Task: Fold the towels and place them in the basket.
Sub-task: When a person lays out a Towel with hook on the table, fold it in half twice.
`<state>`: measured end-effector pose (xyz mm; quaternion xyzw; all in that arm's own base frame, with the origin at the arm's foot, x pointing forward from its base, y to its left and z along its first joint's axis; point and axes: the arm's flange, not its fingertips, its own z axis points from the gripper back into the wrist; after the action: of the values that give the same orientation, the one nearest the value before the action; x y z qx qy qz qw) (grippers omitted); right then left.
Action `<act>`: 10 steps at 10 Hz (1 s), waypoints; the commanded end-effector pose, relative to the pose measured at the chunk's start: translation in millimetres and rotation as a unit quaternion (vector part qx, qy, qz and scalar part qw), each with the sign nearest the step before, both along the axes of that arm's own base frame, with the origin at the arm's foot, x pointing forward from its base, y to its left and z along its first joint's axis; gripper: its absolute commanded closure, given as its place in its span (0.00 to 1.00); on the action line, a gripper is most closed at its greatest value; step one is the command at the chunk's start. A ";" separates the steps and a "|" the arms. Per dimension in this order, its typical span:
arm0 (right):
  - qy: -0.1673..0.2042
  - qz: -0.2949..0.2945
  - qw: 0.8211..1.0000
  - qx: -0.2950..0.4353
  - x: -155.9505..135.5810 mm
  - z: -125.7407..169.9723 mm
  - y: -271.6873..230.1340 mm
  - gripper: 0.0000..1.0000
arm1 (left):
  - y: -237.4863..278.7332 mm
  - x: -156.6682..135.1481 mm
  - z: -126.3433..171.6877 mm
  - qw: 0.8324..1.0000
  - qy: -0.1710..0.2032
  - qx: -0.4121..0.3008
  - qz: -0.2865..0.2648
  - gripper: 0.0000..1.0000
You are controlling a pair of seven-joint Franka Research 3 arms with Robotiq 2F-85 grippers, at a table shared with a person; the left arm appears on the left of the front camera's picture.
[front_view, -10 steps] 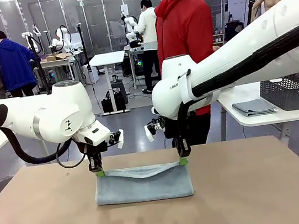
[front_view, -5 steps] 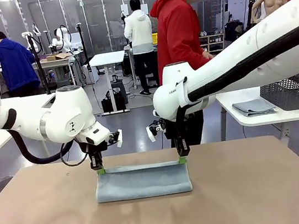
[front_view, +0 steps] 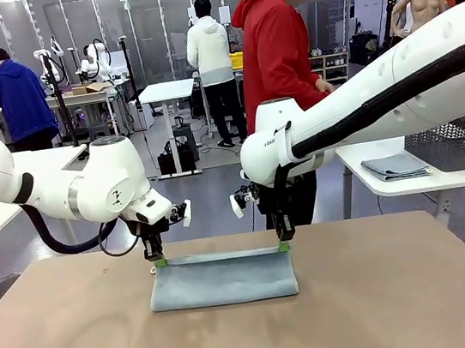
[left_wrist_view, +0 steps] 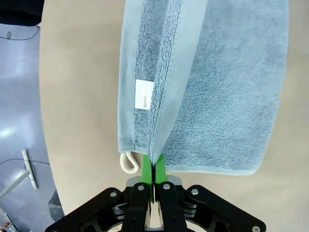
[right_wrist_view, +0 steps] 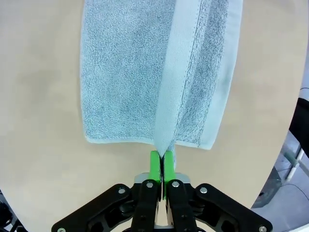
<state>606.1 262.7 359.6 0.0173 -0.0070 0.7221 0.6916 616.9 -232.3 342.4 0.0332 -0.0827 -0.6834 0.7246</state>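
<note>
A pale blue-grey towel [front_view: 222, 280] lies folded on the brown table, its upper edge held taut a little above the rest. My left gripper [front_view: 158, 261] is shut on that edge's left corner, my right gripper [front_view: 283, 245] on its right corner. In the left wrist view the green pads [left_wrist_view: 147, 166] pinch the towel [left_wrist_view: 227, 96] beside a white corner loop [left_wrist_view: 127, 162] and a white label. The right wrist view has my gripper [right_wrist_view: 161, 162] clamping the towel [right_wrist_view: 125, 82] at its hem. The basket [front_view: 455, 143] stands on a white side table at far right.
A folded grey cloth [front_view: 394, 167] lies on the white side table next to the basket. A person in a red hoodie [front_view: 278, 55] stands beyond the brown table's [front_view: 390, 308] far edge. Bare tabletop surrounds the towel on all sides.
Both grippers have carried the towel's held edge slightly away from me and drawn it straight; the sag seen a second ago is gone. Both stay shut.
</note>
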 end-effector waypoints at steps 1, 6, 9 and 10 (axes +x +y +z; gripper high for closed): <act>-0.009 -0.001 1.000 -0.008 7.0 -3.9 -4.1 0.96 | 7.6 13.8 -3.3 1.000 -0.010 0.001 -0.005 0.97; -0.033 0.001 0.999 -0.005 10.6 -12.2 -7.2 0.77 | 13.3 18.2 -10.7 1.000 -0.016 0.000 -0.015 0.77; -0.059 0.010 0.998 -0.004 9.4 -8.9 -9.2 0.74 | 19.5 17.0 -8.7 0.999 -0.040 0.009 -0.021 0.49; -0.048 0.005 0.999 0.004 5.6 -2.9 -8.5 0.38 | 20.8 12.5 -0.1 0.999 -0.032 0.002 -0.013 0.38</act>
<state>620.8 257.2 354.2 -0.0167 -0.0383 0.7270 0.6854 635.2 -216.6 338.2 0.0524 -0.0984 -0.6908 0.7144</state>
